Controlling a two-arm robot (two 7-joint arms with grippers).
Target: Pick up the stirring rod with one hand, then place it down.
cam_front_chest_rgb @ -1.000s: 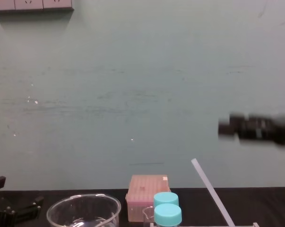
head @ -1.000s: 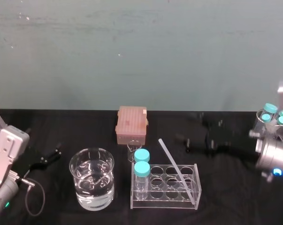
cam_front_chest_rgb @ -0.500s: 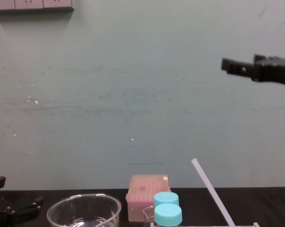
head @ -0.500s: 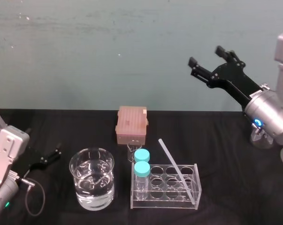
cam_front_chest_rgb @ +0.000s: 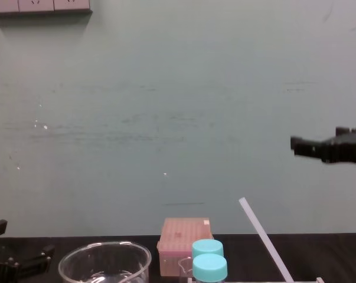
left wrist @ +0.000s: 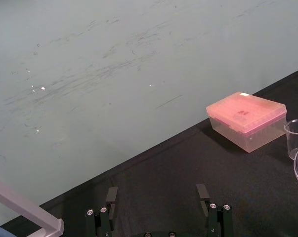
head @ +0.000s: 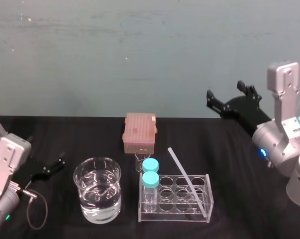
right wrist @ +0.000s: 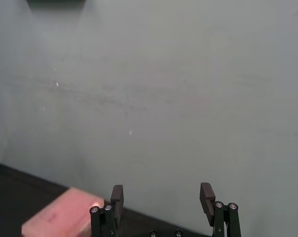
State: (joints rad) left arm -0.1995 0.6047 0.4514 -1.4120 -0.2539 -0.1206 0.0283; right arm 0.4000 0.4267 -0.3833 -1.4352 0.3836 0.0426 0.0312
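The stirring rod [head: 188,181] is thin and translucent white. It leans slanted in the clear tube rack [head: 202,196], its upper end pointing up and back [cam_front_chest_rgb: 261,233]. My right gripper [head: 225,91] hangs in the air above the table's right side, higher than the rod and well to its right [cam_front_chest_rgb: 318,144]. Its fingers are open with nothing between them [right wrist: 161,195]. My left gripper [head: 49,168] rests low at the table's left, open and empty [left wrist: 157,195].
A pink box [head: 139,132] stands behind the rack. Two blue-capped tubes [head: 150,172] stand in the rack's left end. A glass beaker of water [head: 97,190] sits to the rack's left. A small empty glass [head: 140,161] stands behind the tubes.
The right gripper rose over the table's right side, swung high, then came back down to about its starting height, staying open. The rod and the left arm have not moved.
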